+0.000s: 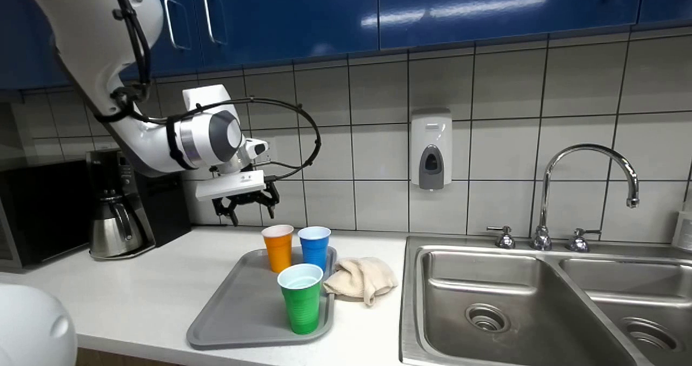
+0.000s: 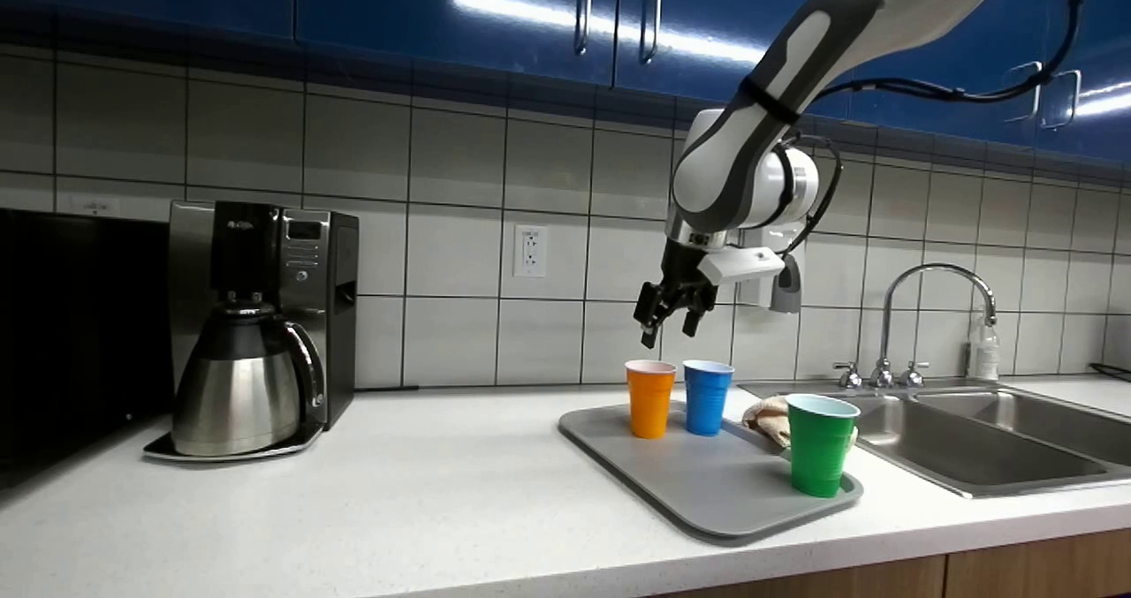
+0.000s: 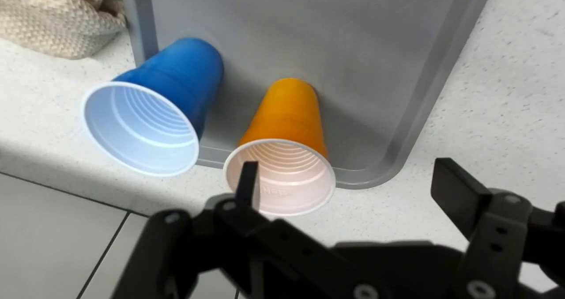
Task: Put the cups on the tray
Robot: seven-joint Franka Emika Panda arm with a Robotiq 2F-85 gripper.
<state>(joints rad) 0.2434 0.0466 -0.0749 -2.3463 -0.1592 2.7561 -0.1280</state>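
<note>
Robotiq gripper: jaws spread wide, nothing between them.
Orange plastic cup: upright on the grey tray, long axis vertical; lies below the gripper, near, not touching. In the wrist view one fingertip overlaps its mouth.
Blue plastic cup: upright on tray, beside the orange.
Green plastic cup: upright on tray, farthest from gripper.
Likely move: straight up; all cups look placed.
</note>
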